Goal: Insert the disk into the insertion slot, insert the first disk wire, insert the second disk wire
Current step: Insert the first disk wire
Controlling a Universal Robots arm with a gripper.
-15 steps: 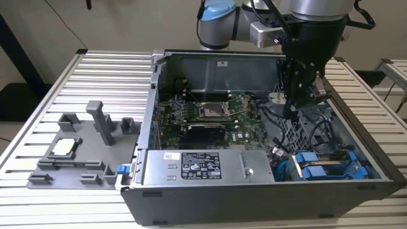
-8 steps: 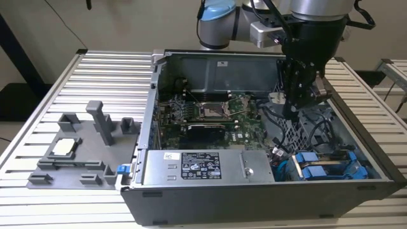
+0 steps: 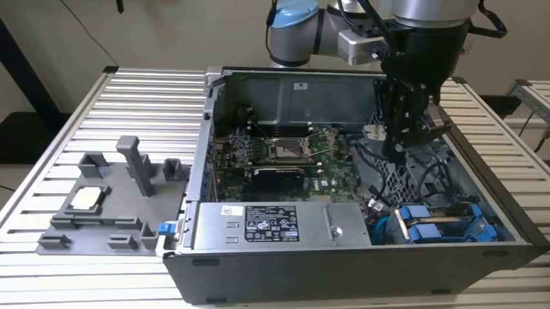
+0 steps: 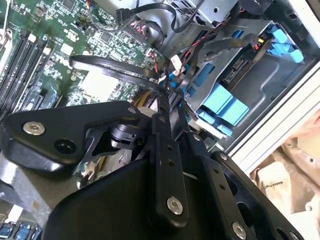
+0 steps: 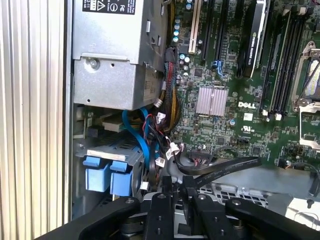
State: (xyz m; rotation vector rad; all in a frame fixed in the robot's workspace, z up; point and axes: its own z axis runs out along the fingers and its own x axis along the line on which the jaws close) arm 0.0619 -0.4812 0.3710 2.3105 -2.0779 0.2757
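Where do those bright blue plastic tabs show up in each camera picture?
Exterior view: blue tabs in the case's near corner, at the exterior view's right.
Second wrist view: blue tabs in the grey drive cage, beyond black cables.
First wrist view: blue tabs next to the silver power supply.
Shared landmark: the green motherboard.

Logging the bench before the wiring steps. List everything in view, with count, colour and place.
Slatted aluminium table: one, silver.
Open sheet-metal computer case: one, dark grey, on the table.
Circuit motherboard: one, green, inside the case.
Labelled box power supply: one, silver, inside the case.
Plastic-framed drive units: two, blue, side by side in the grey sheet-metal drive cage.
Moulded plastic fixture: one, grey, on the table, exterior view's left of the case.
Flat cable: one, black, over the motherboard's edge.
Robot arm: one, silver and blue, above the case.
Gripper: one, black, inside the case near the cage.
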